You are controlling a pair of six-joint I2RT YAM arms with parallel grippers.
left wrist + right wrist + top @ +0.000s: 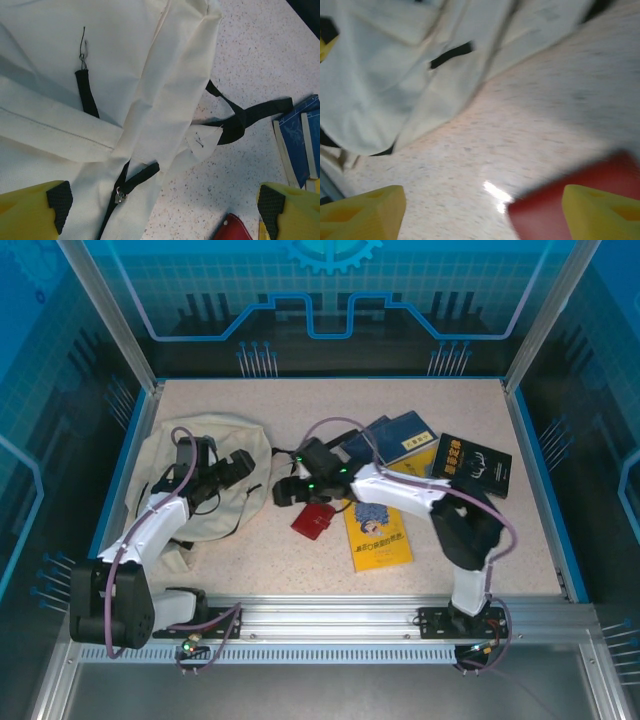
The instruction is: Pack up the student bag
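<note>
Nearest, mid-table: red pouch [313,520], yellow book [380,535] beside it on the right. Right gripper [287,490] hangs over the pouch's left edge, fingers spread. Left gripper [240,465], fingers wide apart, over the student bag [45,45], which lies slumped at table left. Farther right: blue books [395,438], black book [472,465].

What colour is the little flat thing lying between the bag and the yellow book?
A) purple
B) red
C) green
B: the little flat thing is plainly red, sitting right of the cream bag and just left of the yellow book.
</note>
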